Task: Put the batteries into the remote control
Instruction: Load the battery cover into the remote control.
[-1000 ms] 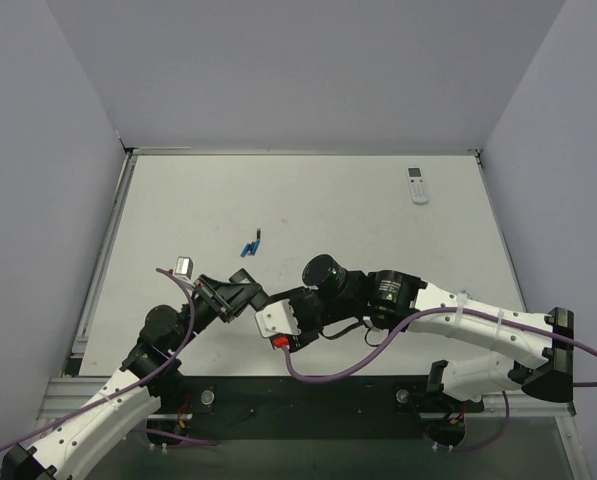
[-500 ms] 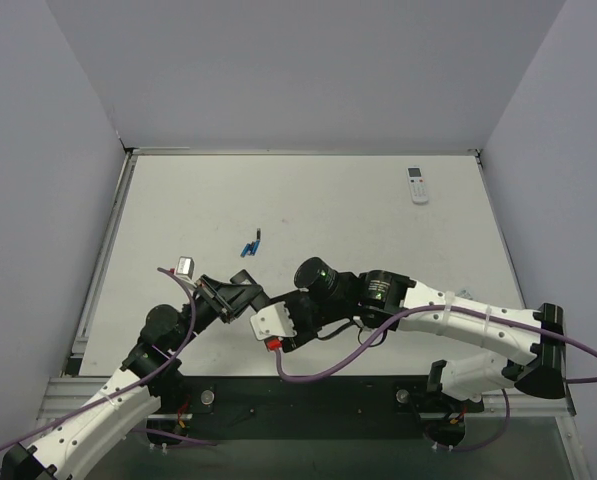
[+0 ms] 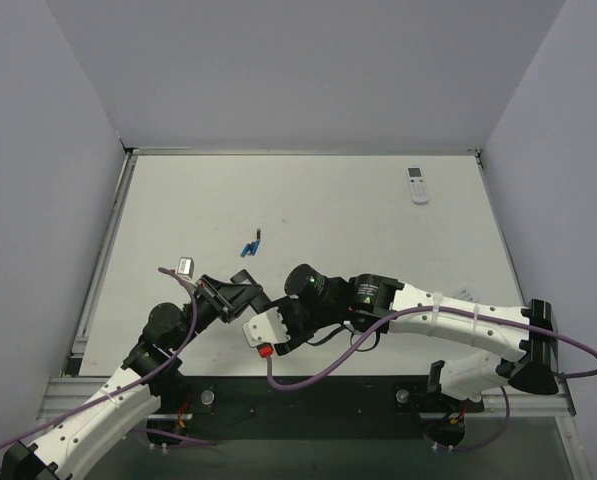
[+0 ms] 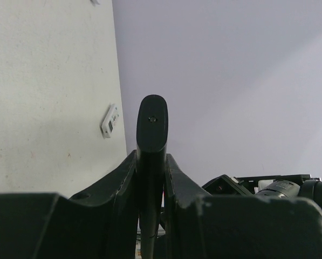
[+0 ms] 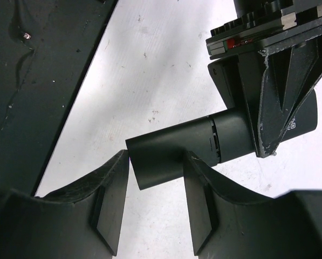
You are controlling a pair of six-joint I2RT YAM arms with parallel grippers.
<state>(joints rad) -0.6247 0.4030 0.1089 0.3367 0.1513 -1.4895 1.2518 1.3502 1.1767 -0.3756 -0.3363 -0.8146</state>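
From above, the batteries (image 3: 250, 245) lie loose on the table (image 3: 378, 220), well apart from both wrists.

On the left wrist, your left pincer (image 4: 150, 157) is clamped on the remote control (image 4: 151, 121), held edge-on.

On the right wrist, your right pincer (image 5: 156, 162) brackets the remote's free end. I cannot tell whether it grips. No open battery bay shows, so judge it unloaded. Brace firmly with the left and pull straight along the seam (image 5: 212, 143), without twisting.

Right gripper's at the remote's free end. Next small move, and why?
Probably close the right gripper on the free end of the remote control. Its jaws stand open either side of that end, no firm squeeze visible, while the left gripper clamps the other end. The batteries lie loose on the table, so a two-handed hold likely comes first.
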